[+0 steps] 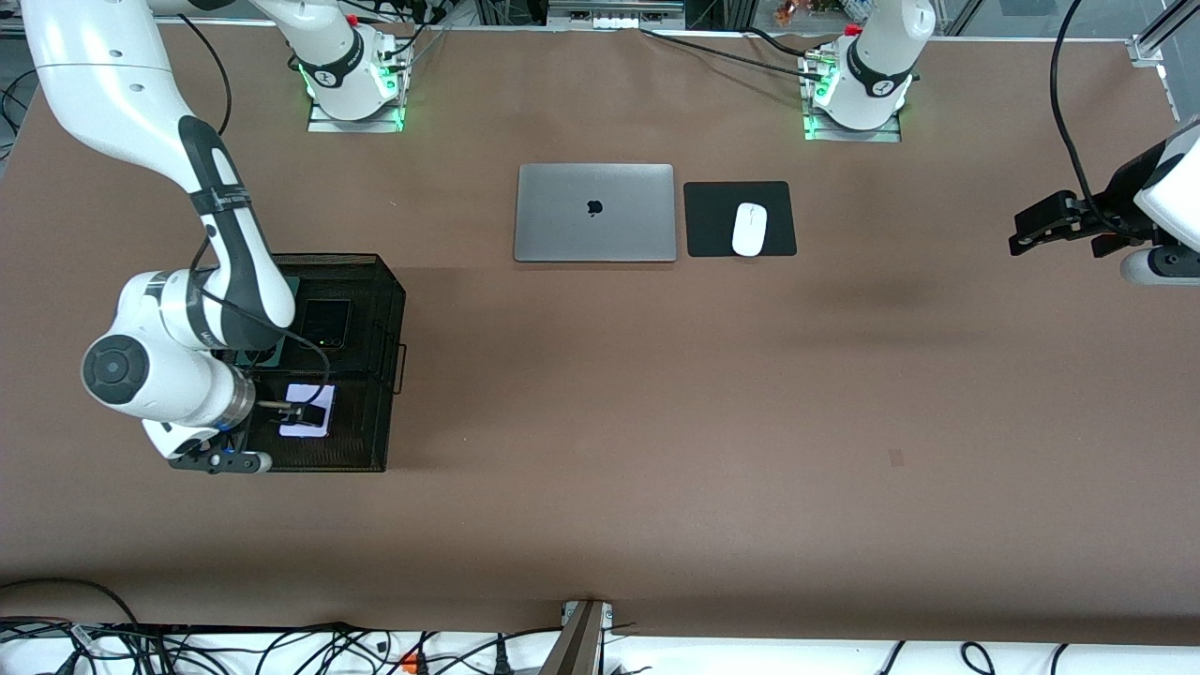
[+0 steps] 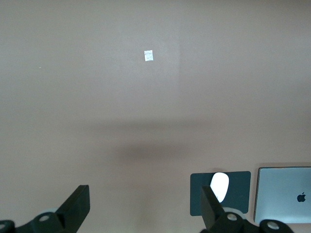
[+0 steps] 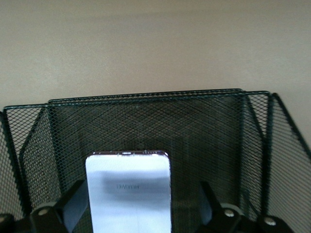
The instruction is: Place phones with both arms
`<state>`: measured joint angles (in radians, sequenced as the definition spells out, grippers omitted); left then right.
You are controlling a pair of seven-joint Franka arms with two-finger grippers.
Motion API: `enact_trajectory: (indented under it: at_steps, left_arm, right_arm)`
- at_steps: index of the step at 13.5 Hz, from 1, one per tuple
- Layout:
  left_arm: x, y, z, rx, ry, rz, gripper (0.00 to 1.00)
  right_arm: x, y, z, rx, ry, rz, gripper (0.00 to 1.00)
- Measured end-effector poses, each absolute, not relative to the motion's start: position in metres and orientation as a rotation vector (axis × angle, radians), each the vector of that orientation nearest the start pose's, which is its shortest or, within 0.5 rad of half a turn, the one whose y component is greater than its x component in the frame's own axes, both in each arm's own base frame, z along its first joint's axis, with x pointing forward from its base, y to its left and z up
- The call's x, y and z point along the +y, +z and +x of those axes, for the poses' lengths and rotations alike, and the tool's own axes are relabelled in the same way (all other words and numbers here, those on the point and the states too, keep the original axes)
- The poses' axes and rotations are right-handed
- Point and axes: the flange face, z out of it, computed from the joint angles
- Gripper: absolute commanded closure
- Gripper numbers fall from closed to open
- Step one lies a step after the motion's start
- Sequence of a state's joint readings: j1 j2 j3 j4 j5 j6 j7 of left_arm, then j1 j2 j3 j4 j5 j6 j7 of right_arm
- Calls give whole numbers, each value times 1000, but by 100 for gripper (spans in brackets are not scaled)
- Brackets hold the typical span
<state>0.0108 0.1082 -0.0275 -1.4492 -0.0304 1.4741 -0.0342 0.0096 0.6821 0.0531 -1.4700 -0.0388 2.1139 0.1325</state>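
Release step: the right claw stands wide over the pale lilac-white phone lying in the black mesh basket beside the black phone—next it must lift clear—while the left claw, wide and empty, waits above the table.

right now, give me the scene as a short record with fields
basket: black mesh basket at the right arm's end of the table
phones: lilac-white phone lying in the basket, nearer the front camera than the black phone
right gripper: right gripper open, fingers either side of the lilac-white phone
left gripper: left gripper open, empty, waiting over bare table
other: closed silver laptop; white mouse on black mouse pad
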Motion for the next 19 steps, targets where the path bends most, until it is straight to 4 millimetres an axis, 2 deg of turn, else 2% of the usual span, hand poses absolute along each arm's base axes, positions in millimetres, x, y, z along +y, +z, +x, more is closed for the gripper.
enact_trajectory:
  at_steps: [2,5,8,10,12,15,19]
  left_arm:
    - [-12,612,578,-25,133,-3170,0]
    - [-12,612,578,-25,135,-3170,0]
    - [-11,612,577,-28,140,-3169,0]
    - [-10,612,577,-32,141,-3169,0]
    - [-8,611,577,-38,142,-3169,0]
    - [-6,611,577,-44,143,-3169,0]
    - [-6,611,577,-44,144,-3169,0]
  right_arm:
    - [30,305,716,111,153,-3147,0]
    - [18,389,713,126,225,-3125,0]
    - [22,473,688,131,209,-3098,0]
    - [30,513,664,156,181,-3099,0]
    - [44,528,636,139,125,-3149,0]
    - [55,522,600,142,114,-3182,0]
    - [38,515,594,212,125,-3147,0]
